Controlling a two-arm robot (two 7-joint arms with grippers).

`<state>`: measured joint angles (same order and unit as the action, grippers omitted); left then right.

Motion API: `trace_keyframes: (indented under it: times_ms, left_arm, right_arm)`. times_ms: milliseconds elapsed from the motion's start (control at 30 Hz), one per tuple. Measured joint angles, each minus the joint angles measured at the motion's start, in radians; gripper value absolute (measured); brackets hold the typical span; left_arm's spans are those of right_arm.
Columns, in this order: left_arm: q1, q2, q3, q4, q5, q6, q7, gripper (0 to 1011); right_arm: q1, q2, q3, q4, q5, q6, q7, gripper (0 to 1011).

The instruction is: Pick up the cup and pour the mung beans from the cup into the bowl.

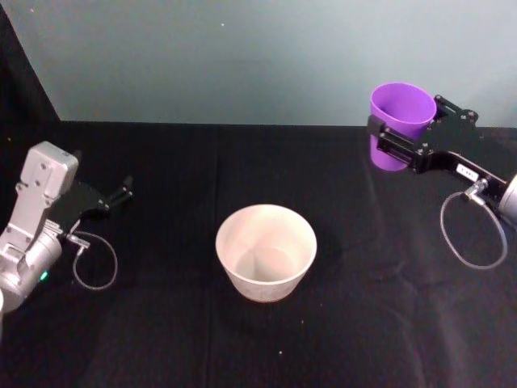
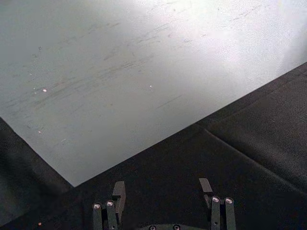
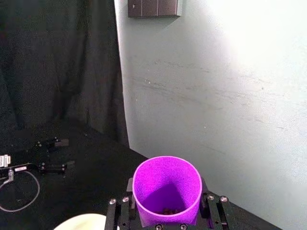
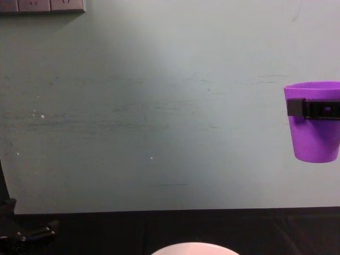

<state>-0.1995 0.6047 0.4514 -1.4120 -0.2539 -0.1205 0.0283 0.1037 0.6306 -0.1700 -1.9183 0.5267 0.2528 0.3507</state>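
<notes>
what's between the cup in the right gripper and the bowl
Only bare black tablecloth, in the head view. The right gripper holds the cup upright in the air, right of and behind the bowl; the left gripper idles at far left.

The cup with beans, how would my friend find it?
Start at the black table and look to its far right side, where the robot's right hand is shut around the cup, holding it upright in the air. It is bright purple and narrow, unlike the wide pale bowl in the middle; the left hand sits open at the far left.
</notes>
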Motion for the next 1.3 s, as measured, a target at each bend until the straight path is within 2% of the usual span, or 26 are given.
trace_keyframes:
  times_ms: [1300]
  left_arm:
    - [0.0,0.0,0.0,0.0,0.0,0.0,0.0,1000]
  right_arm:
    - [0.0,0.0,0.0,0.0,0.0,0.0,0.0,726]
